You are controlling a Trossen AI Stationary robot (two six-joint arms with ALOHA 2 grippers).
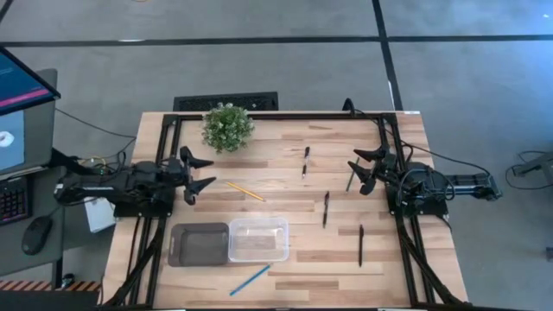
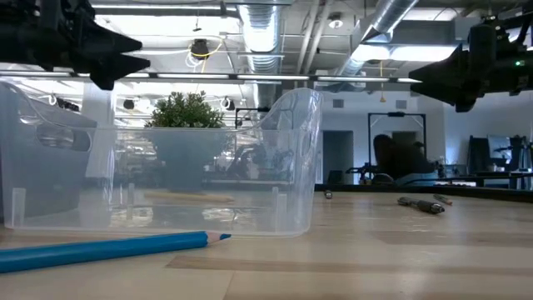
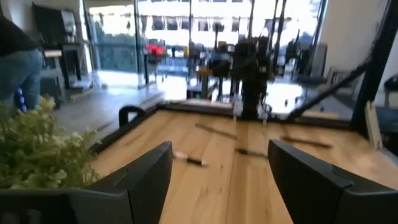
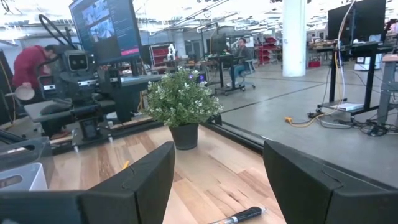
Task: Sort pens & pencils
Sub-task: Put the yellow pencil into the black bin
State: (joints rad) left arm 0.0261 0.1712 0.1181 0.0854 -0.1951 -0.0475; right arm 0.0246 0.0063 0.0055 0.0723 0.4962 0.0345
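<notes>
A: Nothing is sorted yet, it seems. Nearest the front edge lies the blue pencil [image 1: 251, 280], alone, just in front of the clear bin [image 1: 258, 239]. Its long axis runs slanted, from the front-left up toward the right; in the low view its sharpened tip [image 2: 218, 238] points to the right.

B: And the bins?

A: The clear bin and the grey tray [image 1: 199, 244] stand side by side, touching, between the arms near the front. Probably they are put there so that both arms can reach them. Both look without pens inside.

B: Where are the pens?

A: Three black pens, all on the right half of the table [image 1: 285, 173]. One pen [image 1: 360, 244] lies closest to the front, almost straight front-to-back. The next pen [image 1: 326, 208] is a little further and slightly tilted. Another pen [image 1: 305, 161] lies further still, near the middle. A green pencil [image 1: 350, 179] is just beside the right gripper [image 1: 363, 168].

B: The yellow pencil?

A: The yellow pencil [image 1: 244, 191] lies slanted, close to the left gripper [image 1: 200, 173], with one end toward it.

B: The grippers themselves?

A: Both hover above the wood with fingers apart, holding nothing. They face each other across the table, likely a waiting pose. The plant [image 1: 227, 126] stands at the far edge.
</notes>
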